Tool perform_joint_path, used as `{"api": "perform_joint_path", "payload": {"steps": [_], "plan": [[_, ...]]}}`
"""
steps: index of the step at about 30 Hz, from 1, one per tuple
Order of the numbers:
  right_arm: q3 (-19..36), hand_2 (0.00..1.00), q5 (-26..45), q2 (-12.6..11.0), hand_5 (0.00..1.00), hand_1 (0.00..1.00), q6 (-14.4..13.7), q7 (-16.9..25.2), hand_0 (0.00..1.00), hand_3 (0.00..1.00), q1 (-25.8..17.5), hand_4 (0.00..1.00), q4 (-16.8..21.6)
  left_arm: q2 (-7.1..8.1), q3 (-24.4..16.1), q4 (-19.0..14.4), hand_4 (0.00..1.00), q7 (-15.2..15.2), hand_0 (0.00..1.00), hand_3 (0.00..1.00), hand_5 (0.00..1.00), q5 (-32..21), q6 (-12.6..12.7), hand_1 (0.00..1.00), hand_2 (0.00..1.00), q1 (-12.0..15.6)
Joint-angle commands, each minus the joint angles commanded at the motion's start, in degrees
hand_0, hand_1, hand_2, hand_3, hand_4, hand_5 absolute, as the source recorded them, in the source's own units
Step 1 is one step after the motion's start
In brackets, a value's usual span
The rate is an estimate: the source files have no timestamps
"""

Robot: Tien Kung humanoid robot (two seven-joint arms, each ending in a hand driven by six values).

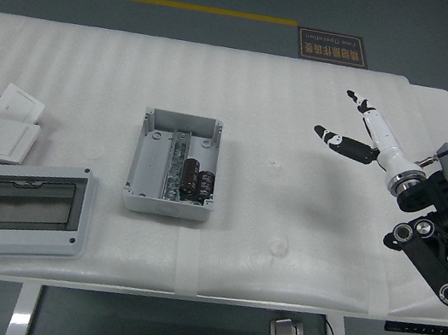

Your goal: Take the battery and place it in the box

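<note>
The battery (197,179) lies inside the open grey box (172,164), in its right part, just right of the metal rail; the box sits left of centre on the white worktop (305,104). The right robot hand (360,133) hangs over the worktop at about three o'clock from the box, well apart from it, fingers spread wide and holding nothing. At nine o'clock lie white switch plates (1,128), with a clear-lidded enclosure (19,208) at eight o'clock.

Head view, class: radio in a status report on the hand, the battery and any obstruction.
Right hand open, empty, over the table's right side. Battery lying inside the grey box. Left hand out of view. Nothing in the way.
</note>
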Motion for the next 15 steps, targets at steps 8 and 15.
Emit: {"api": "perform_joint_path", "payload": {"steps": [8, 15], "plan": [[10.0, 0.924, 13.4, -0.4, 0.541, 0.877, 0.6, 6.8, 0.842, 0.998, -4.1, 0.829, -0.5, 0.05, 0.0, 0.1, 0.611, -0.1, 0.689, 0.548, 0.397, -0.3, 0.0, 0.704, 0.522, 0.2], [13.1, 0.906, 21.8, -0.1, 0.546, 0.861, 0.0, 9.2, 0.833, 0.998, -6.4, 0.830, -0.4, 0.01, 2.2, 0.4, 0.613, -0.2, 0.690, 0.548, 0.395, -2.2, 0.0, 0.704, 0.522, 0.0]]}}
